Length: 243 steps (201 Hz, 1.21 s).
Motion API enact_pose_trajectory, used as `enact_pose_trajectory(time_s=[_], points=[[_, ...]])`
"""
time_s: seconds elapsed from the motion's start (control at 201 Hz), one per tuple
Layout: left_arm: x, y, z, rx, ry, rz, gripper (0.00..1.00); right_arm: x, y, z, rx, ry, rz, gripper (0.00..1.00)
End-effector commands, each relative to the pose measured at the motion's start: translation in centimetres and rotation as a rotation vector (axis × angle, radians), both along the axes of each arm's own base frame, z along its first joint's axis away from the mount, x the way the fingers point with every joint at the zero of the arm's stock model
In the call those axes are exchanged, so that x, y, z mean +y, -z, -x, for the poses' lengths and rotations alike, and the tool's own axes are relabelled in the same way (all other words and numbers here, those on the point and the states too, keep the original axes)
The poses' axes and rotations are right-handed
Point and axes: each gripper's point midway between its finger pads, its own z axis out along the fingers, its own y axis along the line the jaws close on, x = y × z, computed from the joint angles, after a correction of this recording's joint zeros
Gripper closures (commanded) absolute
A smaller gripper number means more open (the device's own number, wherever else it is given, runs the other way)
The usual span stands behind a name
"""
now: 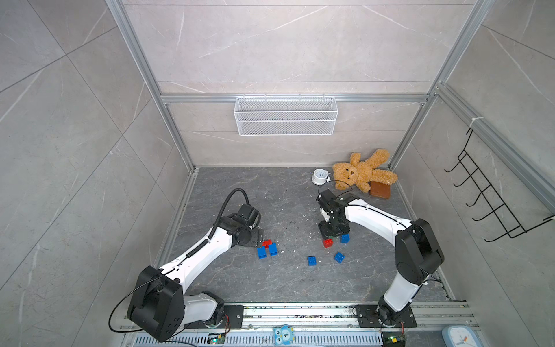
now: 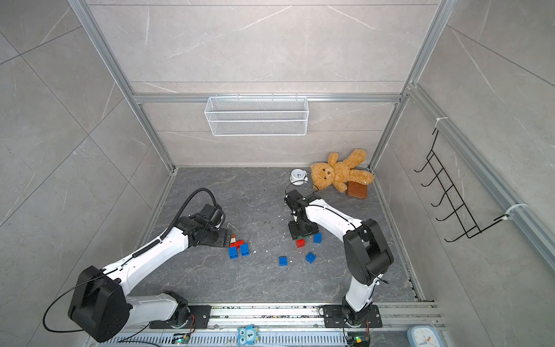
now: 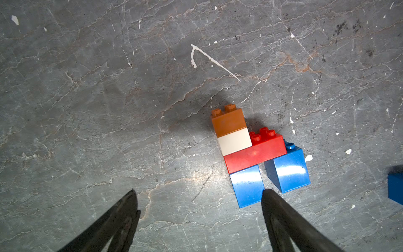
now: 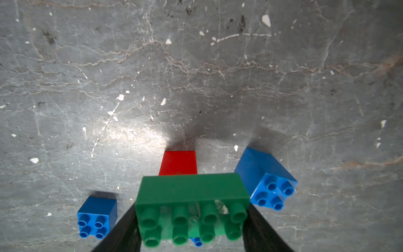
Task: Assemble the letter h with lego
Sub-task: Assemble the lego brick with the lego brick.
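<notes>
1. Blue brick (image 3: 287, 170), green brick (image 4: 192, 189): smooth plastic, glossy; the blue one carries a bright sheen.
2. Counter (image 3: 87, 87): matt grey stone look, veined, scratched, flecked white.
3. Fingers (image 3: 283, 218): black, matt.
4. Teddy bear (image 1: 360, 172): shaggy tan plush cloth.
5. Basket (image 1: 285, 115): white wire mesh, metal.
6. Frame rails (image 1: 198, 98): bare brushed-looking metal, dull shine.

Pale grey marbled wall panels (image 1: 285, 45) are boxing everything in, with aluminium framing (image 1: 294, 98) running along them. A white mesh basket (image 1: 285, 123) is hanging above the counter's far edge, and a black hook rack (image 1: 492, 198) is hanging beyond its right edge. The dark veined counter (image 1: 270, 195) is showing white flecks and catching glare.
</notes>
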Motion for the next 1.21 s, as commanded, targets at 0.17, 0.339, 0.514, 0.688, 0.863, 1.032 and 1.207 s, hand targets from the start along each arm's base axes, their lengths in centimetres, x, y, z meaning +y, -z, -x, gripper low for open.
enact_pose_trajectory(time_s=[0.17, 0.339, 0.514, 0.688, 0.863, 1.032, 1.207], points=[[0.0, -0.8, -0.3, -0.019, 0.008, -0.009, 0.09, -0.4, -0.2, 1.7, 0.052, -0.025, 0.010, 1.00], [-0.1, -0.8, -0.3, -0.017, 0.010, -0.008, 0.09, -0.4, 0.4, 1.8, 0.067, -0.035, 0.023, 1.00], [-0.1, -0.9, -0.2, -0.022, 0.011, -0.009, 0.09, -1.0, 0.4, 1.4, 0.050, -0.040, 0.054, 1.00], [0.0, -0.9, -0.2, -0.022, 0.012, -0.011, 0.09, -1.2, 0.8, 1.4, 0.058, -0.047, 0.072, 1.00], [-0.1, -1.0, -0.3, -0.024, 0.016, -0.010, 0.09, -0.8, 1.1, 1.9, 0.075, -0.063, 0.070, 1.00], [-0.1, -1.0, -0.3, -0.025, 0.017, -0.010, 0.09, -0.9, 1.4, 2.2, 0.083, -0.065, 0.076, 1.00], [-0.2, -1.0, -0.3, -0.023, 0.019, -0.009, 0.09, -1.3, 1.5, 2.5, 0.081, -0.057, 0.091, 1.00]])
